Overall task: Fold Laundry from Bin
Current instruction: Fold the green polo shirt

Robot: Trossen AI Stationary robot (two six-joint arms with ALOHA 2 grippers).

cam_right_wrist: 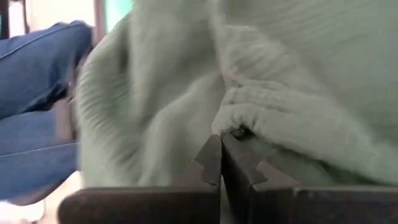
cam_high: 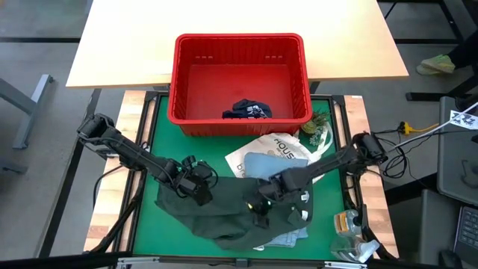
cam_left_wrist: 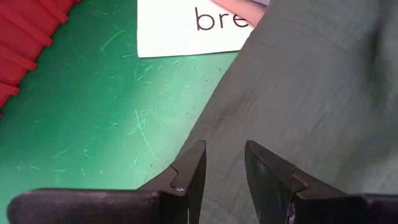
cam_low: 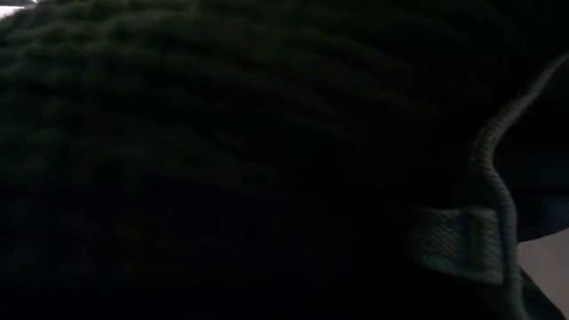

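My right gripper [cam_high: 261,203] is low on the dark olive-green garment [cam_high: 224,213], near the front of the green mat [cam_high: 149,217]. Its two fingers [cam_right_wrist: 214,163] are pressed together and they pinch a ribbed fold of this garment between the tips. My left gripper [cam_high: 199,188] is at the left upper part of the same garment; the fingers [cam_left_wrist: 193,171] stand half apart over the cloth edge, and I see nothing between them. The garment lies spread over the front half of the mat. Under its front edge a bit of the light blue shirt [cam_high: 287,239] comes out. Just behind my right gripper lies the white tote bag [cam_high: 272,153] with a blue piece on it. Behind the bag stands the red bin [cam_high: 239,45], and in its front part lie the navy shorts [cam_high: 248,110]
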